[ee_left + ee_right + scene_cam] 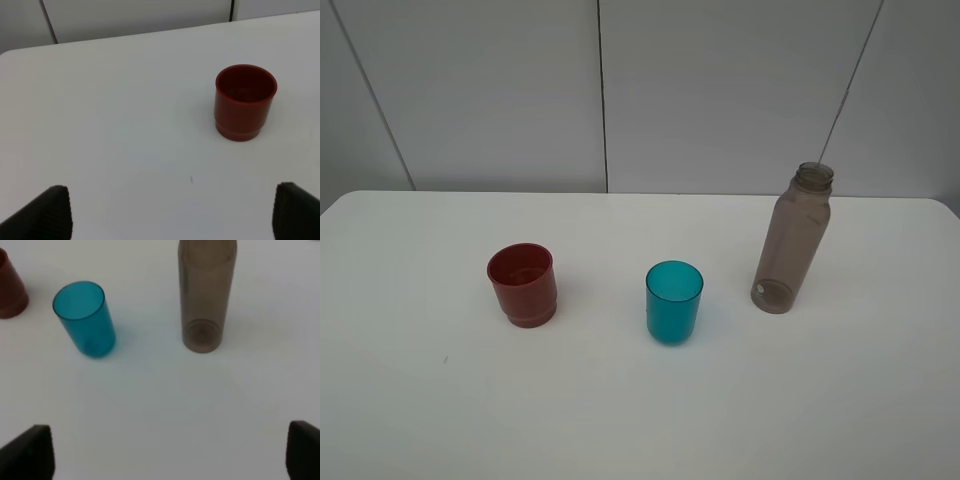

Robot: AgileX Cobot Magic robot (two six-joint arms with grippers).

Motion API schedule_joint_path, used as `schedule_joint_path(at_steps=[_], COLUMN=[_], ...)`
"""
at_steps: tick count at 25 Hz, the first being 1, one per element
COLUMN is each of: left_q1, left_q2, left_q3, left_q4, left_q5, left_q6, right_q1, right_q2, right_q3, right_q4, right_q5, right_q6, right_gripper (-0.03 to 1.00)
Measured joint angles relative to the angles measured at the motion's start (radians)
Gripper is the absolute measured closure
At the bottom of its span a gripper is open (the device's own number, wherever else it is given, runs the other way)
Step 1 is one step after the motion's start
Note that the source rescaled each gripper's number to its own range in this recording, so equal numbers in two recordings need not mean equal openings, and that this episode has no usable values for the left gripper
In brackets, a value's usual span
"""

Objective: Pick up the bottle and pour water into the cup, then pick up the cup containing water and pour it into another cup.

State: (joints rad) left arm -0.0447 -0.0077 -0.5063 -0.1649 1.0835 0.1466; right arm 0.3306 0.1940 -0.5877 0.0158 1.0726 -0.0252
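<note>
The smoky grey-brown bottle (792,241) stands upright and capless at the right of the table. A teal cup (673,301) stands in the middle, and the dark red cup (523,284) stands to its left. No arm shows in the exterior view. In the right wrist view my right gripper (170,452) is open, well short of the bottle (204,295) and the teal cup (85,319), with nothing between its fingers. My left gripper (172,212) is open too, its black fingertips (47,215) wide apart and the red cup (244,102) standing some way ahead of them.
The white table (620,420) ends at a grey panelled wall (600,90) behind the objects. A small dark speck (445,359) marks the tabletop at the front left.
</note>
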Motion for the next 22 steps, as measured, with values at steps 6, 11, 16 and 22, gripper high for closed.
schedule_joint_path(at_steps=[6,11,16,22], left_q1=[0.000,0.000,0.000,0.000], left_q2=[0.000,0.000,0.000,0.000], left_q3=[0.000,0.000,0.000,0.000], left_q4=[0.000,0.000,0.000,0.000], left_q5=[0.000,0.000,0.000,0.000], left_q6=[0.000,0.000,0.000,0.000], right_q1=[-0.001,-0.021,-0.022,-0.022], right_q2=[-0.175,-0.197,-0.198,-0.198], right_q3=[0.059,0.067,0.068,0.068], right_q4=[-0.007,-0.022,-0.023,-0.042], right_q5=[-0.002,0.002,0.002,0.002], right_q6=[0.000,0.000,0.000,0.038], right_gripper=[0.02,0.02,0.02,0.02])
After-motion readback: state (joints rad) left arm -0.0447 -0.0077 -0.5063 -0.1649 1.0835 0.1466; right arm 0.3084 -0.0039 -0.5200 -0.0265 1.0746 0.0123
